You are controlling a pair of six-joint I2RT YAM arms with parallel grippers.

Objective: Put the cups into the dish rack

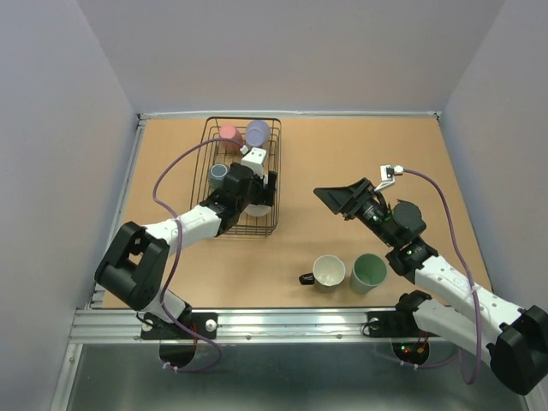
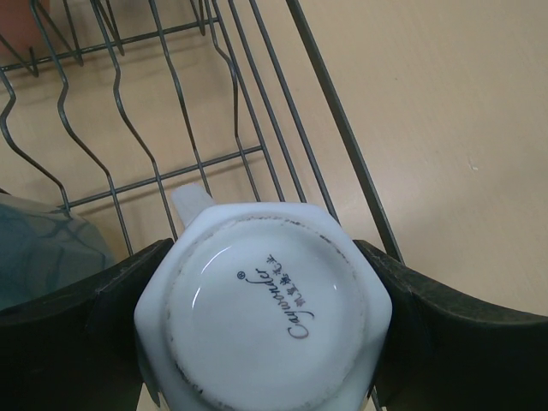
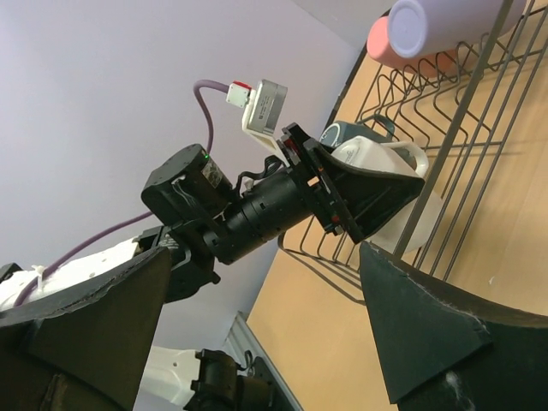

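Observation:
The black wire dish rack (image 1: 272, 137) stands at the back left. It holds a pink cup (image 1: 229, 134), a lavender cup (image 1: 257, 131) and a dark grey-blue cup (image 1: 219, 174). My left gripper (image 2: 263, 257) reaches into the rack's near right part, both fingers pressed on the sides of a white cup (image 2: 257, 317) whose base faces the camera. From above, that cup (image 1: 258, 211) shows just under the left gripper (image 1: 257, 195). A cream cup with a black handle (image 1: 329, 271) and a green cup (image 1: 369, 271) stand on the table in front. My right gripper (image 1: 342, 199) hovers open and holds nothing.
The rack's divider wires (image 2: 128, 128) rise just behind the held cup, and its side rim wire (image 2: 342, 128) runs along the right. In the right wrist view the left arm (image 3: 257, 205) and the rack (image 3: 479, 128) lie beyond the open fingers (image 3: 428, 334). Grey walls enclose the table.

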